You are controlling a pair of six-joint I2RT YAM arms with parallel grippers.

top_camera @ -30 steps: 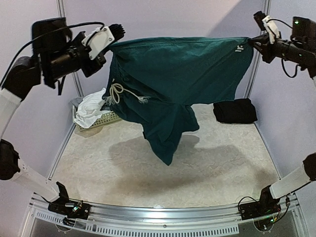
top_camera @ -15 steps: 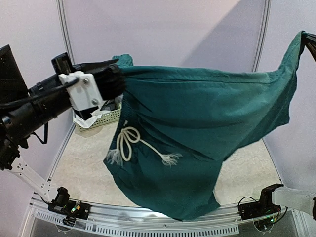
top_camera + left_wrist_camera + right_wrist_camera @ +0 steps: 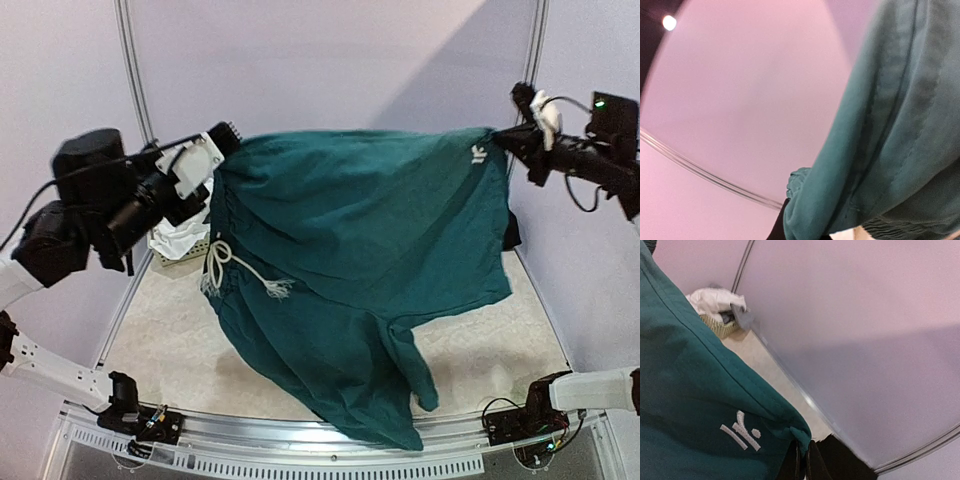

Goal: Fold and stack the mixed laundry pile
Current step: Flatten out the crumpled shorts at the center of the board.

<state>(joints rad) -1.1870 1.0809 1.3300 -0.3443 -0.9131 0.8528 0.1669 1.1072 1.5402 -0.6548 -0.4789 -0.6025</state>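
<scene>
The dark teal-green shorts [image 3: 360,230] hang spread in the air between both arms. My left gripper [image 3: 222,155] is shut on one waistband corner, where the white drawstring [image 3: 235,275] dangles. My right gripper [image 3: 503,140] is shut on the opposite corner beside the white logo [image 3: 481,153]. In the left wrist view the shorts [image 3: 880,125] bunch over the dark fingertips at the bottom edge. The right wrist view has the fingers [image 3: 796,462] pinching the hem by the logo [image 3: 742,432]. A white cloth [image 3: 178,238] lies in the basket. The black trousers [image 3: 845,462] lie folded below; the shorts mostly hide them in the top view.
A pale perforated basket [image 3: 190,255] stands at the back left by the wall, also seen from the right wrist as the basket [image 3: 720,326]. Pale walls and metal posts close in the table's left, back and right. The shorts' lower leg trails near the front rail [image 3: 300,440].
Both arms swung the shorts toward the camera and back again. The shorts now hang lower and wider than a second ago, with one leg trailing toward the front edge.
</scene>
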